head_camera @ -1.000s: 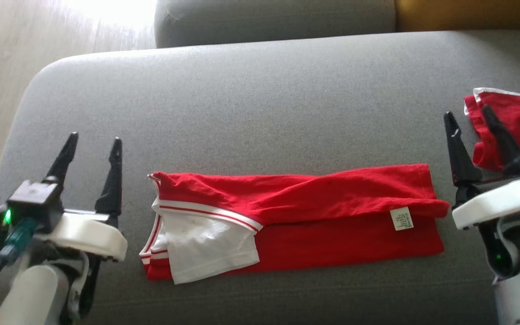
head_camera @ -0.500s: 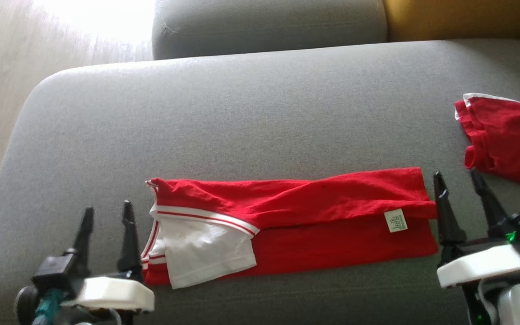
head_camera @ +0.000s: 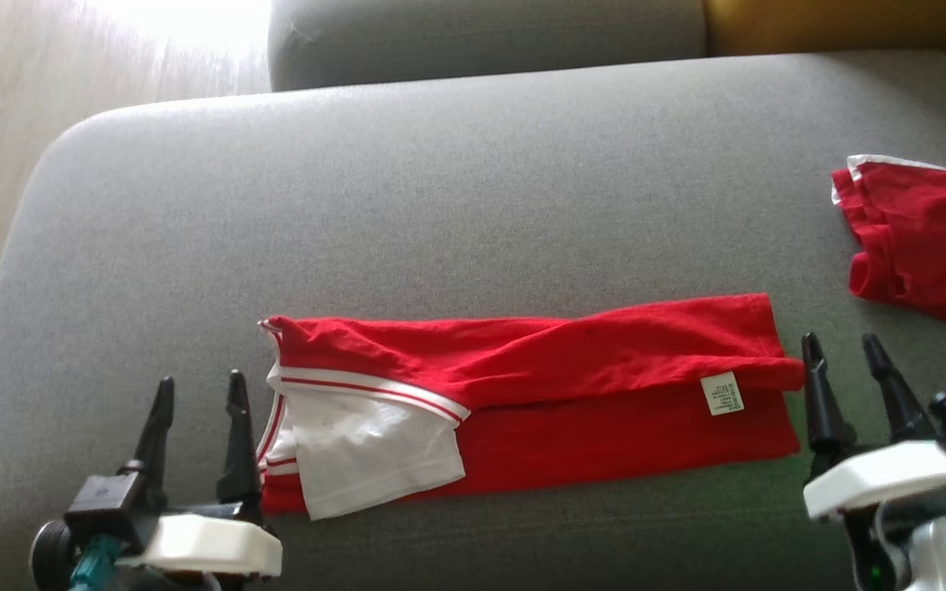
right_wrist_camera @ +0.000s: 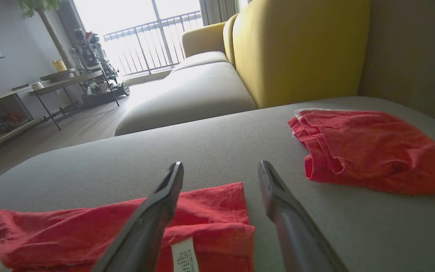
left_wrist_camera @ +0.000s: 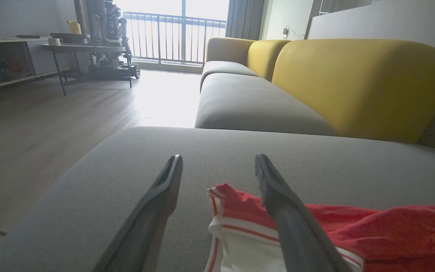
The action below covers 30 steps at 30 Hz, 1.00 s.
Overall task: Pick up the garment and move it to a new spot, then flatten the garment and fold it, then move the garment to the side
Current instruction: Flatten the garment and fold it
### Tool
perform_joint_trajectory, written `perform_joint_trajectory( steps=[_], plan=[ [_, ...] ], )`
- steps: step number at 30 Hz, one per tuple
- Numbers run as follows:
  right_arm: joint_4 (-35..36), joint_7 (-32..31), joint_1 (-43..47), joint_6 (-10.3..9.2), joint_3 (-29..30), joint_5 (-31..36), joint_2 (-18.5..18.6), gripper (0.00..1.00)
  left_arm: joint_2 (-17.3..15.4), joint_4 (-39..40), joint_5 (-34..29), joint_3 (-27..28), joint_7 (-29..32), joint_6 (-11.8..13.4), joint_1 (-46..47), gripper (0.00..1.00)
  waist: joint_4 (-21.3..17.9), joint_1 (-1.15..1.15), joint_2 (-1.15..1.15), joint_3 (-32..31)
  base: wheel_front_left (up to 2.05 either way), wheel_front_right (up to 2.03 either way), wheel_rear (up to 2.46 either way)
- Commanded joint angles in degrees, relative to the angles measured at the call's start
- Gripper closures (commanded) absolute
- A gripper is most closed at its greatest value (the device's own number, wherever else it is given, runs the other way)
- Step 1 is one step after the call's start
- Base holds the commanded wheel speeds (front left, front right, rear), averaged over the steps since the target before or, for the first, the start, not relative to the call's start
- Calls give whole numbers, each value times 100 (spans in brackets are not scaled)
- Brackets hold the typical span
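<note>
A red garment (head_camera: 539, 394) with white trim is laid folded into a long band across the near half of a grey sofa cushion (head_camera: 440, 205), a small white label (head_camera: 722, 393) near its right end. The left gripper (head_camera: 200, 378) is held at the band's left end and the right gripper (head_camera: 838, 338) at its right end, each with fingers spread apart and nothing clasped. A second red garment (head_camera: 925, 238) is seen at the cushion's far right, well apart.
</note>
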<state>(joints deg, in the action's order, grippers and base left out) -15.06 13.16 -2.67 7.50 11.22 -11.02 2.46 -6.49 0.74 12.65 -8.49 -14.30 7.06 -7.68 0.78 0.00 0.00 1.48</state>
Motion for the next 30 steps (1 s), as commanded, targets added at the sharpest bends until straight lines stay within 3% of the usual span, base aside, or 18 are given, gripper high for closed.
perform_joint_trajectory(
  steps=[1, 11, 20, 30],
  plan=[
    [17, -57, -468, -1, -32, -68, 43, 0, 43, 137, -77, 213, -69, -56, 353, 0, 16, 0, 0, 81, 0, 0, 0],
    [-1809, -411, -1524, -1, 649, -234, 43, 0, 180, 73, -387, 202, -69, -310, 660, 0, 227, 0, 0, 534, 0, 0, 0],
    [-3062, -252, -1798, -1, 598, 8, 43, 0, 254, 6, -506, 243, -70, -409, 764, 0, 291, 0, 0, 611, 0, 0, 0],
    [-3754, -89, -1892, -1, 230, -117, 42, 0, 304, -62, -548, 275, -70, -464, 740, 0, 203, 0, 0, 474, 0, 0, 0]
  ],
)
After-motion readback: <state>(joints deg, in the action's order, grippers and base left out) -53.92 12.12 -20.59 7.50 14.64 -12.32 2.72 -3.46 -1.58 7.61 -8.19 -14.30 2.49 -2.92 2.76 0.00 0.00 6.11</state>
